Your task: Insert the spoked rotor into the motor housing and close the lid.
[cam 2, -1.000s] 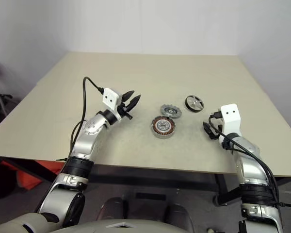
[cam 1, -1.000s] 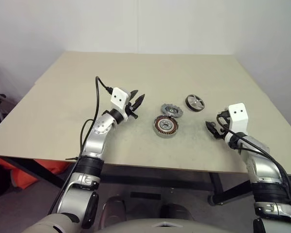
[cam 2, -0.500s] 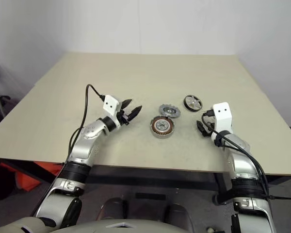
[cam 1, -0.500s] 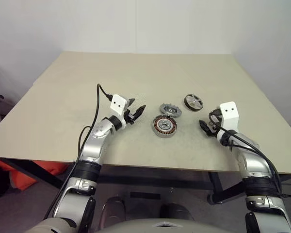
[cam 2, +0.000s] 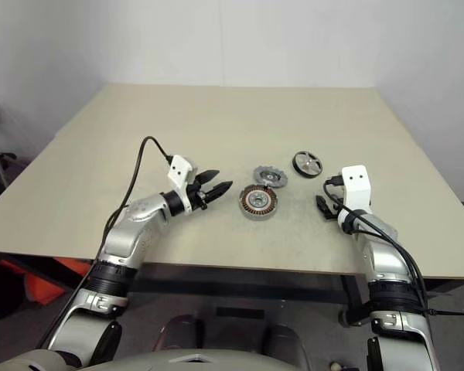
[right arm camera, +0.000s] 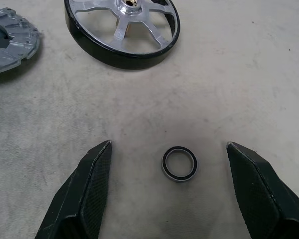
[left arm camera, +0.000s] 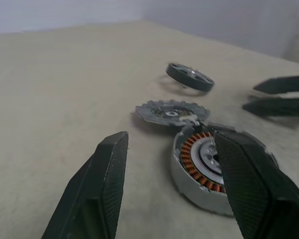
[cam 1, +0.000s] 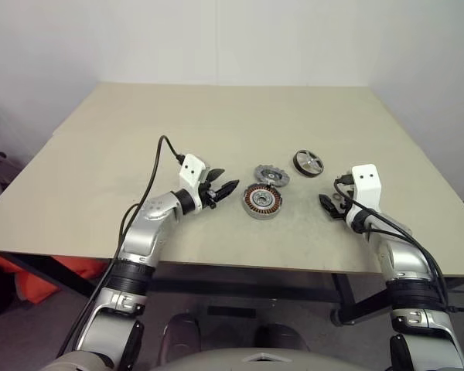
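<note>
Currently four loose parts on table (cam 1: 100,154): one motor housing (cam 1: 263,201), one lid (cam 1: 273,175), one spoked rotor (cam 1: 309,162), one small ring (right arm camera: 179,163). Left gripper (cam 1: 226,187) and right gripper (right arm camera: 169,191): fingers apart, empty.

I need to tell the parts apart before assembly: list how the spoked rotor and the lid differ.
The spoked rotor is an open wheel with a smooth black rim and bright silver spokes; the lid is a nearly solid grey disc with a notched, gear-like edge. The spoked rotor lies alone on the table; the lid lies right beside the motor housing, seemingly overlapping its rim. Both are round, on the table, and untouched.
</note>
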Robot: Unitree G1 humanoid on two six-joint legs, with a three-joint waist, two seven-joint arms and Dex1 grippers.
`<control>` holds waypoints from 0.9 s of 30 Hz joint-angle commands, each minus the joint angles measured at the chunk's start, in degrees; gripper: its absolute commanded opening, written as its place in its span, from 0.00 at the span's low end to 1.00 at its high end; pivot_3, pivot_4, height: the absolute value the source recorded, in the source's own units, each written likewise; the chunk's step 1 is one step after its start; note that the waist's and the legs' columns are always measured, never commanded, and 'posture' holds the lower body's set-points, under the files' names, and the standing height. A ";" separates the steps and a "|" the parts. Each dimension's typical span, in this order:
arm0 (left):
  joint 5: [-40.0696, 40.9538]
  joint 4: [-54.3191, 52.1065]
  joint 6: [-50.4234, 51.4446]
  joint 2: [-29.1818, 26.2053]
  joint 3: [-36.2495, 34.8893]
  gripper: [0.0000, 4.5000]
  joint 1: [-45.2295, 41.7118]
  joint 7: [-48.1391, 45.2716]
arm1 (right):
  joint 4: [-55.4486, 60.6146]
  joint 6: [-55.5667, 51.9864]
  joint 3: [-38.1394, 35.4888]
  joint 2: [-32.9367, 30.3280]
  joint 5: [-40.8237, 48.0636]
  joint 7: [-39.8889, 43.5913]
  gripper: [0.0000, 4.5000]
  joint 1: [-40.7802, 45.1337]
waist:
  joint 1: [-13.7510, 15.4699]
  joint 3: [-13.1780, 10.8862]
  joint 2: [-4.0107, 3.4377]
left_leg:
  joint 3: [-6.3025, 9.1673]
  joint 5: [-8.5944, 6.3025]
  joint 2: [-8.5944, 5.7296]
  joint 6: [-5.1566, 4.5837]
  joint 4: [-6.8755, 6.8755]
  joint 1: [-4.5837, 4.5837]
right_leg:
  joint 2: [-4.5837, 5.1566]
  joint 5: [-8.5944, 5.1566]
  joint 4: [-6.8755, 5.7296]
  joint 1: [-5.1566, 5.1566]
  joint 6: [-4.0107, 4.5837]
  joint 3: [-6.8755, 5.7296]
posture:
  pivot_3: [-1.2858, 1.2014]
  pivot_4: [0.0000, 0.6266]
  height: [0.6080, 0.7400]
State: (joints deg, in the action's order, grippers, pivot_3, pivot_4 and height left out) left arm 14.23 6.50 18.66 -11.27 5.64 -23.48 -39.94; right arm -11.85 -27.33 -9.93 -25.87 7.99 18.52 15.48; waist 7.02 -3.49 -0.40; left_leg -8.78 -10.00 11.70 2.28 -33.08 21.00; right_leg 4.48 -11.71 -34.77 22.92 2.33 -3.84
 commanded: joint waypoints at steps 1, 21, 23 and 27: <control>1.37 -3.06 0.44 -1.47 0.58 0.64 -0.53 -2.67 | -0.27 -0.30 -1.33 -0.49 -0.03 -1.08 0.92 1.03 | 0.01 0.01 -0.01 | 0.00 0.00 -0.01 0.00 0.00 0.00 | 0.00 0.00 0.00 -0.01 0.00 0.00 | 0.52 0.00 1.00; 1.50 -2.11 0.19 -3.41 0.77 0.65 -1.85 -5.67 | 1.05 -1.42 -1.46 0.11 0.64 -1.58 0.29 0.52 | 0.00 0.05 -0.07 | 0.00 0.00 0.00 0.00 0.00 -0.04 | -0.01 0.00 0.00 -0.05 0.00 0.01 | 0.52 0.00 1.00; 1.46 -2.02 0.12 -3.39 0.76 0.65 -1.92 -5.63 | 1.35 -1.61 -1.54 0.15 0.88 -1.42 0.20 0.46 | 0.02 0.05 -0.08 | 0.00 0.00 0.00 0.00 0.00 -0.05 | -0.01 0.00 0.00 -0.06 0.00 0.01 | 0.52 0.00 1.00; 1.50 -1.86 0.15 -3.37 0.59 0.65 -2.23 -5.49 | 2.44 -2.32 -1.18 0.21 0.91 -1.43 0.13 0.51 | 0.02 0.05 -0.08 | 0.00 0.00 0.00 0.00 0.00 -0.05 | -0.01 0.00 0.00 -0.06 -0.01 0.01 | 0.52 0.00 1.00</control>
State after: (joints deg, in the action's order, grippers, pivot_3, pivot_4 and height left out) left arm 15.15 5.89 19.29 -14.43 6.67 -24.14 -45.45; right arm -11.36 -29.10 -10.66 -25.42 8.69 17.21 15.47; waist 7.04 -3.43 -0.48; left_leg -8.78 -10.00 11.70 2.28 -33.07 20.95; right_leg 4.47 -11.72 -34.77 22.87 2.33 -3.84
